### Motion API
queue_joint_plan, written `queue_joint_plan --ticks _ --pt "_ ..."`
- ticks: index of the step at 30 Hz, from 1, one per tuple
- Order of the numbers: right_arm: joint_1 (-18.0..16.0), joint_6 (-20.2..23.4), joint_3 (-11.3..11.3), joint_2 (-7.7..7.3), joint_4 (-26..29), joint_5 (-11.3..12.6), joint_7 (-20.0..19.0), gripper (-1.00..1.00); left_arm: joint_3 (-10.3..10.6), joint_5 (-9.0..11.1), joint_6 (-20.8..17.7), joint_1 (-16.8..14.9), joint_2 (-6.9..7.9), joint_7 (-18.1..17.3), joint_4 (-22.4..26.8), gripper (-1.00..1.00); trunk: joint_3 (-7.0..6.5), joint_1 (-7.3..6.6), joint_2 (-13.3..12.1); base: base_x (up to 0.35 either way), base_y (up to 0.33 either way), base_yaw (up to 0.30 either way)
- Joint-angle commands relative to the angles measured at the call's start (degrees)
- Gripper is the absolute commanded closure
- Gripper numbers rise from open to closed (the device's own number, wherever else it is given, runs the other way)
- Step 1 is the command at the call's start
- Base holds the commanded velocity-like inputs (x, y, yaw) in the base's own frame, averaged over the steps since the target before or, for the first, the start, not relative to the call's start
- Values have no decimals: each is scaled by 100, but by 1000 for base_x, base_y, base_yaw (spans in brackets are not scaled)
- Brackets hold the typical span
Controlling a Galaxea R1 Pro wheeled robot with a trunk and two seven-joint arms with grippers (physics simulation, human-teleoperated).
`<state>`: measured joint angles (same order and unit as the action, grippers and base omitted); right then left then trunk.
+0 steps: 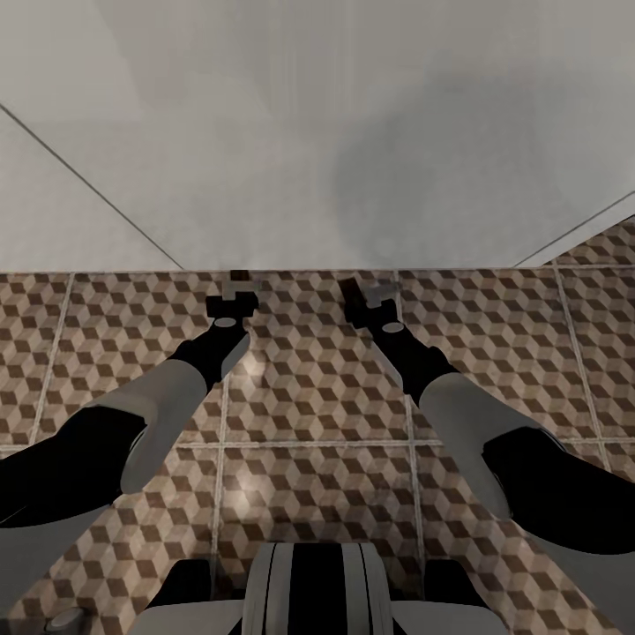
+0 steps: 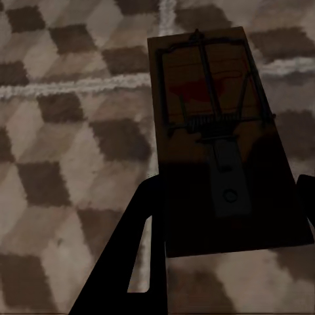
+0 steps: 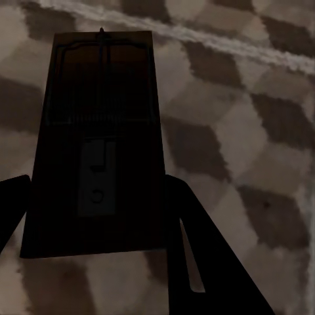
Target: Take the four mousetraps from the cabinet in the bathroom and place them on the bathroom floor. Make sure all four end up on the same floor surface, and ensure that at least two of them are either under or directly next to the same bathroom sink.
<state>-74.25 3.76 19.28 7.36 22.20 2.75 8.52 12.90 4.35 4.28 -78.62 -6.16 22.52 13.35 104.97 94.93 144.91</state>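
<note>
Just above the middle of the head view, both arms reach forward and down over the bathroom floor [image 1: 309, 397], their ends close to where the patterned tiles meet a broad white surface that takes up the upper half of the frame; whether that is the underside of the sink's vanity or a plain wall cannot be told from here. The left tool [image 1: 233, 300] pinches a mousetrap [image 2: 220, 141] by its near end: in the left wrist view the dark wooden board lies between the two fingers [image 2: 128, 262], its wire frame, spring and a small red patch pointing away over the cube-patterned tiles. The right tool [image 1: 369, 302] likewise grips a second mousetrap [image 3: 98, 141], the board wedged between both black fingers, its bail and grey plate facing up. Both traps look to hang just above the tiles, though touching or not is hard to judge. The step in hand seems to be setting them down. To do it well, lower each tool until the board lies flat on the tile, spread the fingers only then, and withdraw straight back so neither trap is dragged, keeping the two near one another along that white edge.
</note>
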Motion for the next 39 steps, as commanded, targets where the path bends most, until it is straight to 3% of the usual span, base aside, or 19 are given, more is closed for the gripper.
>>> queue_joint_plan --ticks 1,27,28,39 --pt "-2 19 50 -3 -7 48 53 100 46 40 20 -4 0 33 -41 100 3 -1 1 0 0 0" --pt "-2 -33 50 -6 -49 41 53 100 46 40 20 -4 -7 33 -141 100 3 -1 1 0 0 0" --pt "-2 -33 50 -6 -49 41 53 100 46 40 20 -4 -8 33 -146 -100 3 -1 1 0 0 0" --pt "-2 -35 50 -6 -47 41 53 100 46 40 20 -4 -8 33 -173 -100 3 -1 1 0 0 0"
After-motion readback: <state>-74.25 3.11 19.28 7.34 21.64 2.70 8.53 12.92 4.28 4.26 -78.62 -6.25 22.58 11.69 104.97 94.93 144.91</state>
